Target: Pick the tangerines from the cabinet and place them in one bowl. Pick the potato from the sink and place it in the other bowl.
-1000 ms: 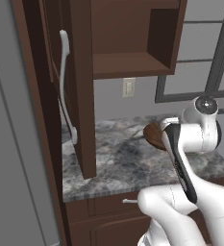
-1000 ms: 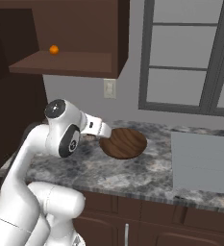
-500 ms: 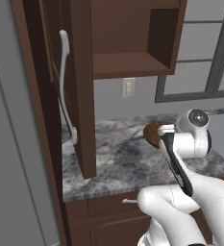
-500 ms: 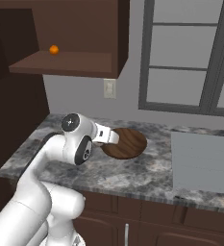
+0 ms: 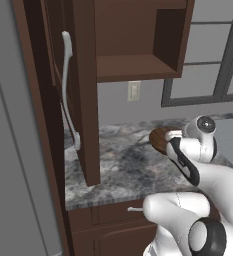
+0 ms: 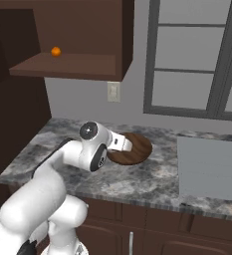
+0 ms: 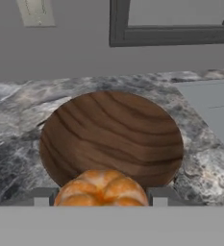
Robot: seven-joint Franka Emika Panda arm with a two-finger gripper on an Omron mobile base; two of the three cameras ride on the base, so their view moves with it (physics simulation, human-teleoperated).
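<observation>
1. One tangerine (image 7: 101, 188) sits pinched between the jaws of the gripper (image 7: 101, 197), at the near rim of the wooden bowl (image 7: 112, 139); the fruit is ridged and bright orange.
2. Compared with a second ago, the arm has swung its wrist forward and toward the bowl (image 6: 132, 148), so the hand now hangs at the bowl's near edge, over the grey marbled counter (image 6: 157, 179).
3. Judged from this, the carry is close to done: the remaining move is a short advance over the bowl's hollow, then a release.
4. A second tangerine (image 6: 56, 51) rests on the shelf of the cabinet (image 6: 77, 64), up and to the left of the bowl, well apart from it; it remains to be fetched.
5. The cabinet door (image 5: 83, 90) stands open, left of the bowl, its pale curved handle (image 5: 67, 85) facing the room.
6. To the right of the bowl lies the flat grey edge of the sink (image 6: 209, 167); no potato can be made out there.
</observation>
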